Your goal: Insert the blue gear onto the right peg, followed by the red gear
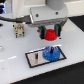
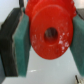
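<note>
One gear down: the blue gear (image 1: 51,52) sits on the plate (image 1: 34,59), centre-right of frame. My gripper (image 1: 50,33) has its jaws clamped on the red gear (image 1: 49,34), hanging almost directly above, so I'd say it's basically a straight drop.

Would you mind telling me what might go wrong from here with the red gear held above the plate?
The red gear hangs almost directly over the blue gear seated below, but lowering now might miss the peg. In the wrist view it sits level between the fingers, but its bore may jam or slip.
</note>
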Robot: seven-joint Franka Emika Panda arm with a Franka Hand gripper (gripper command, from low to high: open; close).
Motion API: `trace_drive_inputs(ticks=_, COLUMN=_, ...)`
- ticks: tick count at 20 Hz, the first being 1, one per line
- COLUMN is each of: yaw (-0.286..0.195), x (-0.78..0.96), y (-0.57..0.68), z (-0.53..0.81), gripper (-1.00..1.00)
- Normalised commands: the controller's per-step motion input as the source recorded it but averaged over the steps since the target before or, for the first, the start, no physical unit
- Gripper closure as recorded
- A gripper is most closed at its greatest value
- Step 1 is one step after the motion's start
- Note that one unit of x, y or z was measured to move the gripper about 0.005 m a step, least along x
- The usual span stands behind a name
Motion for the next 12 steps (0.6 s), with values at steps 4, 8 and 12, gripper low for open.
trace_drive_inputs(ticks=4, yaw=0.0, x=0.52, y=0.01, z=0.03, gripper=1.0)
trace_drive_inputs(ticks=8, yaw=0.0, x=0.29, y=-0.02, z=-0.02, gripper=1.0)
trace_drive_inputs(ticks=12, yaw=0.0, x=0.2, y=-0.04, z=-0.07, gripper=1.0)
